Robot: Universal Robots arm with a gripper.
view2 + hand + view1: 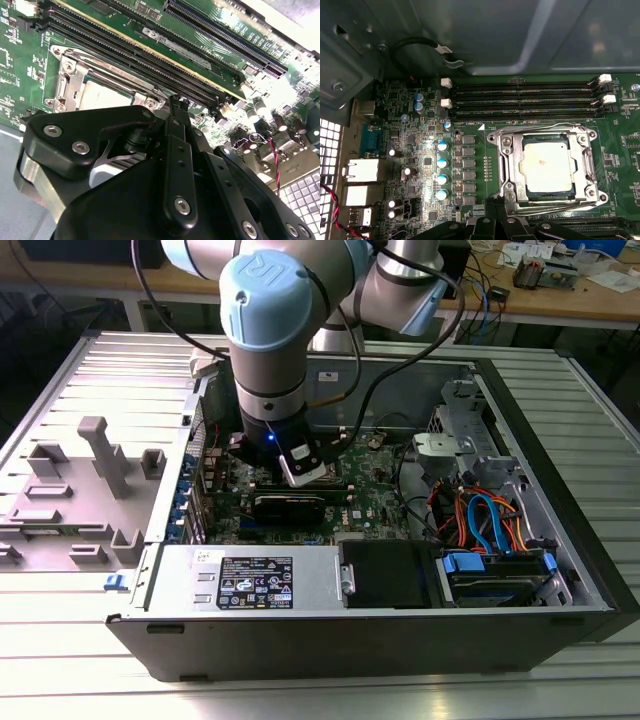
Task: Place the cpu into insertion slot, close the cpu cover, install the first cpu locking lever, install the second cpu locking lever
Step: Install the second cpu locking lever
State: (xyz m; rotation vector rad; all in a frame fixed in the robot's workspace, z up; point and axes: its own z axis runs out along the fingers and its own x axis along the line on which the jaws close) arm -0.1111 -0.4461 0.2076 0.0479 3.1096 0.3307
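Claw: mine, black, low over the board at the socket's edge; fingers seem pressed together on nothing, tips just beside the cover's rim.

Cover: silver frame, shut flat over the slot, window showing the chip.

Cpu: seated in the slot, square, silvery-grey top with a faint tan blotch at centre. Slot sits at 5 o'clock of the first wrist view.

Levers: thin wires lying along the frame's sides.

Memory slots: long, black, at 12 o'clock of the socket.

Case: open, on a ribbed table.
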